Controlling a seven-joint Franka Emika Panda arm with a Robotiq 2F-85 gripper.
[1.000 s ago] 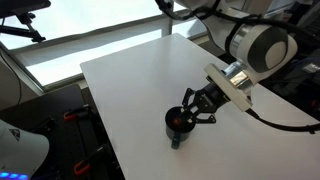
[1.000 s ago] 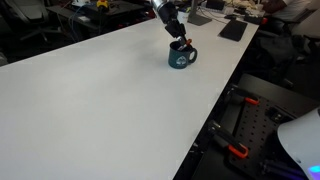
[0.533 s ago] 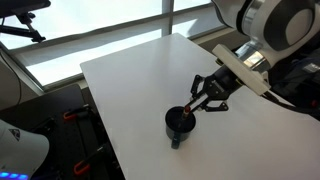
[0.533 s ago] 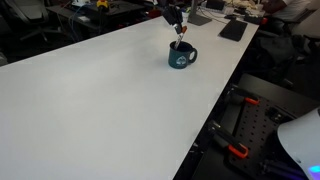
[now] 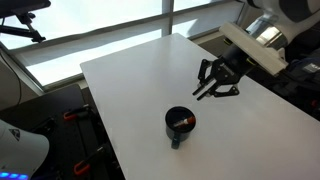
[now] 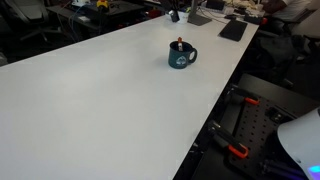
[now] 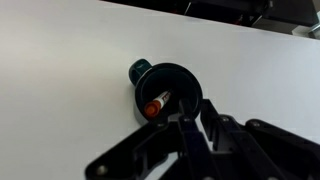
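Pincer (image 5: 208, 92) hangs above the white table (image 5: 130, 80), its fingers slightly apart with nothing between them. Below it, to the left and nearer in an exterior view, stands the dark mug (image 5: 180, 124) — upright on the table, apart from the fingertips — with an orange-tipped marker (image 7: 157, 103) leaning inside.

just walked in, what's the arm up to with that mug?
The Panda's end effector hangs in the air above the white table, off to one side of a dark teal mug and not touching it. Its jaws are slightly open and hold nothing. The mug stands upright near the table's edge, and a marker with an orange-red end leans inside it.
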